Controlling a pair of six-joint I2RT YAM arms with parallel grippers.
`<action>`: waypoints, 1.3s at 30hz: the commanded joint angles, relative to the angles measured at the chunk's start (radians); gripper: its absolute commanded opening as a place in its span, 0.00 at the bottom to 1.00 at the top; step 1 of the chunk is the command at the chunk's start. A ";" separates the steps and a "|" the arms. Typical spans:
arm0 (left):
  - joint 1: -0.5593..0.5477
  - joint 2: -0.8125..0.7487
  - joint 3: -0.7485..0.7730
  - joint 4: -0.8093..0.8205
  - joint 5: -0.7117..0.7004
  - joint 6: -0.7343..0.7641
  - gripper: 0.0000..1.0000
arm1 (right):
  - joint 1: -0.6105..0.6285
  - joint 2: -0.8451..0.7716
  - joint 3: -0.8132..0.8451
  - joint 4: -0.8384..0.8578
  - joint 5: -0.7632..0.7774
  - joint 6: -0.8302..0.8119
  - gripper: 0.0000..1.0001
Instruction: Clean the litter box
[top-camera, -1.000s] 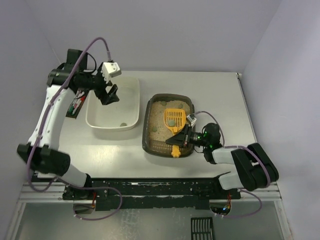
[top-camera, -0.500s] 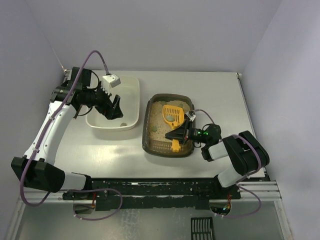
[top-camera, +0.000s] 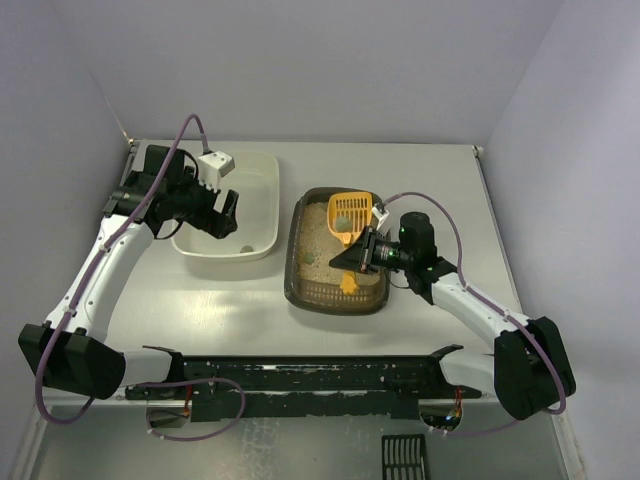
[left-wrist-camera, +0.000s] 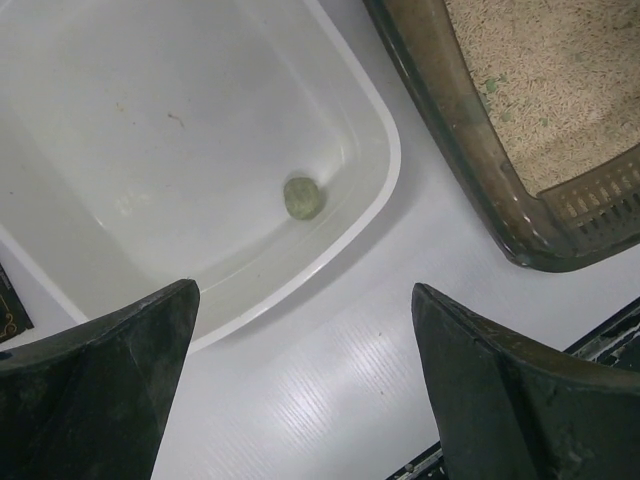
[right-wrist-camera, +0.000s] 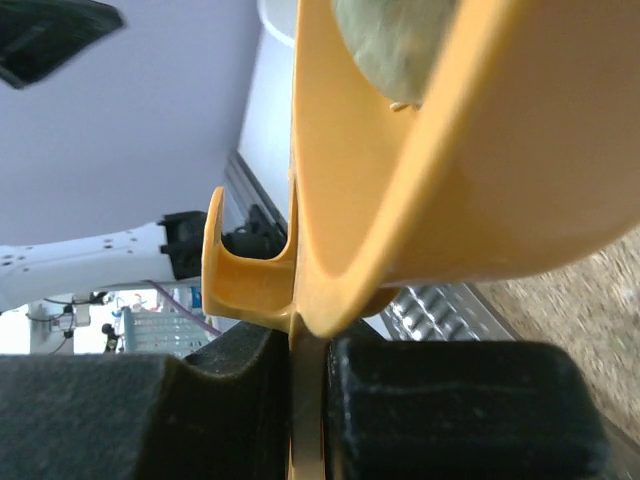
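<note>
Compared with one second ago, lifted the yellow scoop (top-camera: 350, 212) out of the sand and carried it up-frame, to the far rim of the litter box (top-camera: 300, 290). Found that box at the centre of the top view, just right of the white tub (top-camera: 262, 170). Keeps the right claw (top-camera: 360, 257) clamped tight on the scoop handle. Pulled the left claw (top-camera: 225, 212) down-frame, above the left part of the tub; spread wide, holding nothing.

Probably means one more grey-green clump (top-camera: 341, 221) sifted out and ready to go across to the tub, already holding one such lump (left-wrist-camera: 303, 197).

Scoop: hard, glossy plastic with a curved bowl. Litter: beige, fine, grainy. Box: dark translucent plastic, rounded corners, gridded pattern at the near end. Tub: smooth cream plastic, rounded rim. Table (top-camera: 440, 190): pale, slightly shiny.
</note>
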 joint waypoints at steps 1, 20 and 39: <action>-0.006 -0.025 -0.003 0.025 -0.050 -0.012 0.98 | 0.007 -0.020 -0.032 -0.177 0.024 -0.084 0.00; -0.006 0.002 -0.019 -0.007 -0.038 -0.006 0.96 | 0.012 0.239 -0.362 1.494 -0.196 0.941 0.00; -0.006 -0.054 -0.070 0.021 -0.055 0.005 0.96 | 0.028 0.365 -0.450 1.485 -0.159 0.825 0.00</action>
